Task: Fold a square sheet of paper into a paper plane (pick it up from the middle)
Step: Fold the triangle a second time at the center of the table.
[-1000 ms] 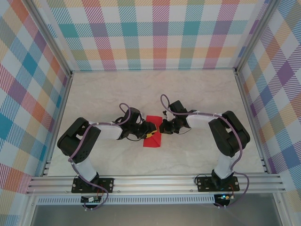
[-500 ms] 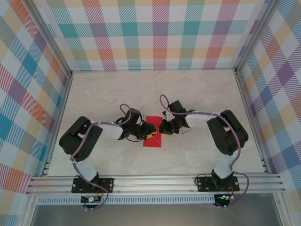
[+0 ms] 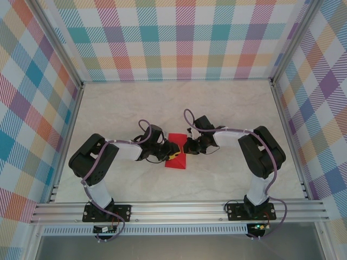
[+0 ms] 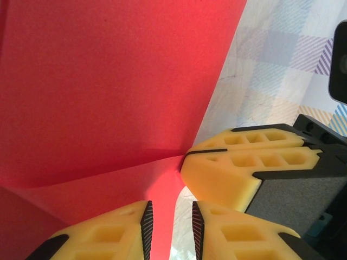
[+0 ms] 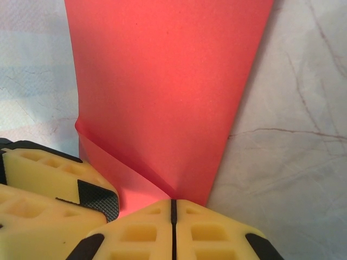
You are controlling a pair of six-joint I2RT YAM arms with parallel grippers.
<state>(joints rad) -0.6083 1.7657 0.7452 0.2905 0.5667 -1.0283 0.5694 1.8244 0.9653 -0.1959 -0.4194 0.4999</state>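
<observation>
At centre frame, top view: the thin red square sheet of paper (image 3: 175, 163) lies on the pale marbled table (image 3: 233, 108). The left gripper (image 3: 174, 154) has edged right and narrowed, so a second hold looks near.

Left wrist view, bottom: its pads stand slightly apart with the paper edge between them.

Right wrist view, bottom centre: the right gripper (image 5: 172, 201) is pressed together, pinching a raised crease.

From above, the arms hide the pinch, and the yellow could be fingers or the paper's reverse.

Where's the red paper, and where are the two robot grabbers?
red paper (image 5: 168, 81), right wrist view, middle of the flat red face.
left gripper (image 4: 169, 218), left wrist view, gap between its yellow fingertips.
right gripper (image 5: 172, 208), right wrist view, seam where its fingertips meet.
</observation>
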